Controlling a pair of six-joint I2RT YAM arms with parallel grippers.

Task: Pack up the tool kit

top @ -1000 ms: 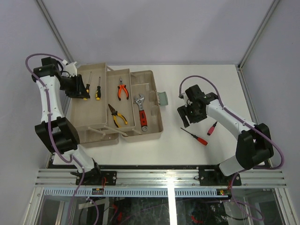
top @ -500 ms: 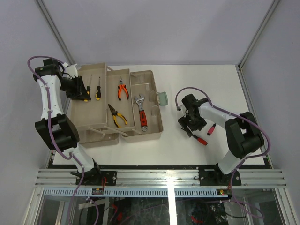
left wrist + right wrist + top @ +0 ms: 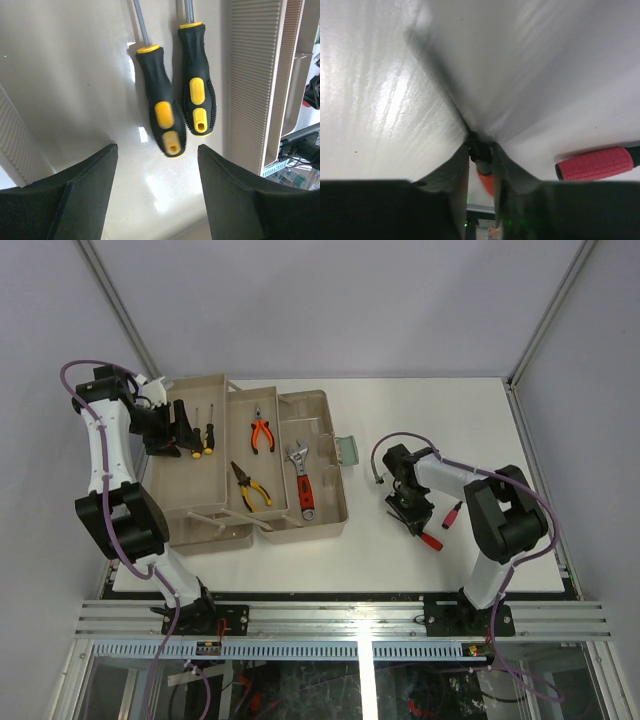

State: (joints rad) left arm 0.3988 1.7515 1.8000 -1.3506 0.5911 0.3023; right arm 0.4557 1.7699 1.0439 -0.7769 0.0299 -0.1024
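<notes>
Tool kit (image 3: 318, 410) open, 9 o'clock on table (image 3: 400, 420); 2 yellow-black screwdrivers (image 3: 162, 107), 2 pliers (image 3: 262, 430), wrench (image 3: 300, 480) inside. Left gripper (image 3: 156, 147) wide apart, empty, over them. Right gripper (image 3: 481, 150) pinched on red screwdriver (image 3: 430, 540) lying at 4 o'clock; 2nd red screwdriver (image 3: 595, 162) at its 3 o'clock. To do: both reds, closing.

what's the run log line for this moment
left gripper: open over two black-and-yellow screwdrivers in beige plastic tray | right gripper: shut on red-handled screwdriver on white table

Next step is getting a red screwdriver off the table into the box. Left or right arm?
Right. The right gripper is down on the table, jaws pinching a red screwdriver. The left gripper hangs open over two yellow-handled screwdrivers in the toolbox, far from it.
</notes>
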